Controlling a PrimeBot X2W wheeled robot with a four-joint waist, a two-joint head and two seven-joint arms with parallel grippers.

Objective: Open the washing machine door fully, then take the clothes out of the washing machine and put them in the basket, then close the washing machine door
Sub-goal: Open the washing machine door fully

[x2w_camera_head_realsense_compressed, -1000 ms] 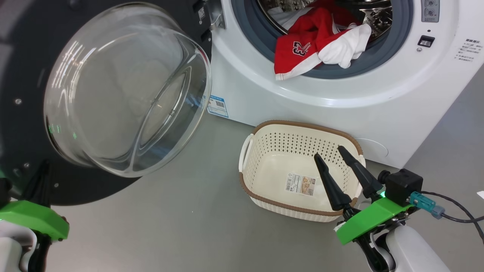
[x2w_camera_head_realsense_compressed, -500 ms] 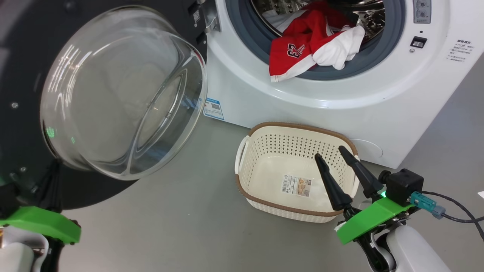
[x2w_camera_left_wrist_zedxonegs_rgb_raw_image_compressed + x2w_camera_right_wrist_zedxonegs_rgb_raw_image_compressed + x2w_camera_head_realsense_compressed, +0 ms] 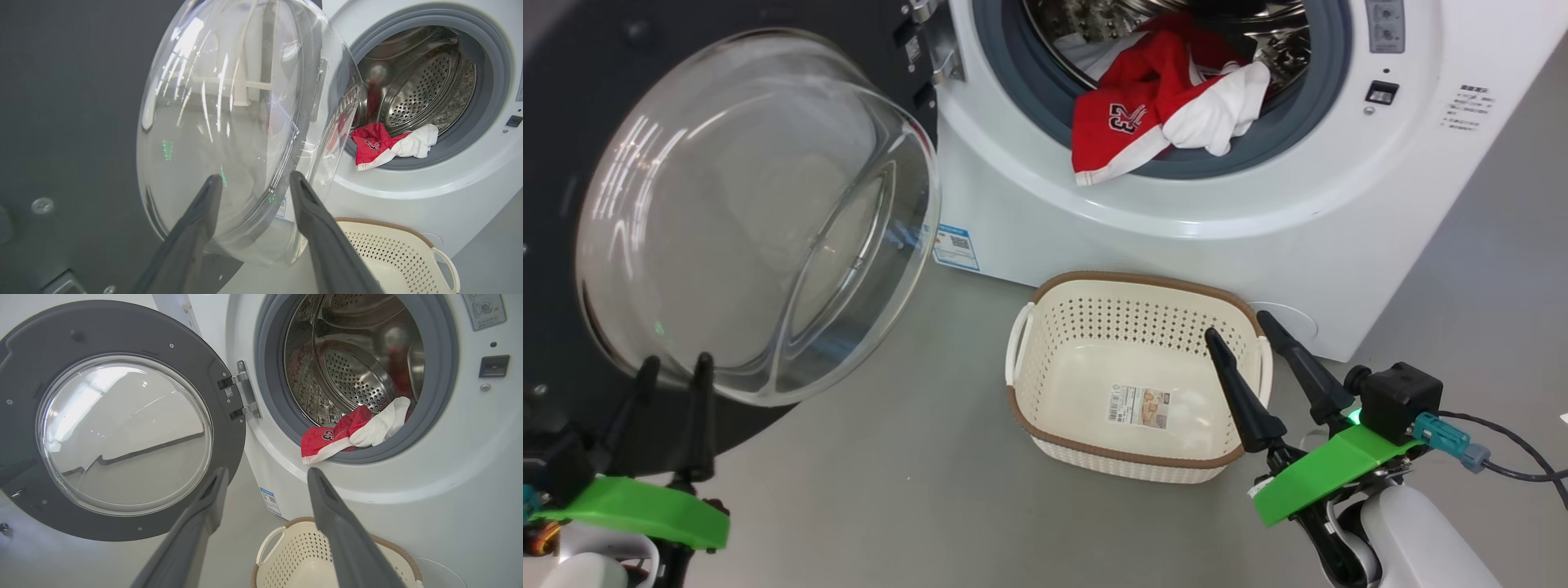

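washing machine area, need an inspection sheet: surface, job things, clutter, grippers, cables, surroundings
surface: grey floor, smooth.
washing machine: white front loader, drum mouth uncovered.
washing machine door: swung wide open, glass bowl bulging toward the robot.
clothes: red jersey and white cloth draped over the gasket at its lower lip, not in the basket.
basket: on the floor before the machine, holding just a paper label.
clutter: nothing seen.
left gripper: open, holding nothing, by the door's lower edge.
right gripper: open, holding nothing, over the basket's right end.
cables: dark cable trailing from the right wrist.
surroundings: nothing seen.
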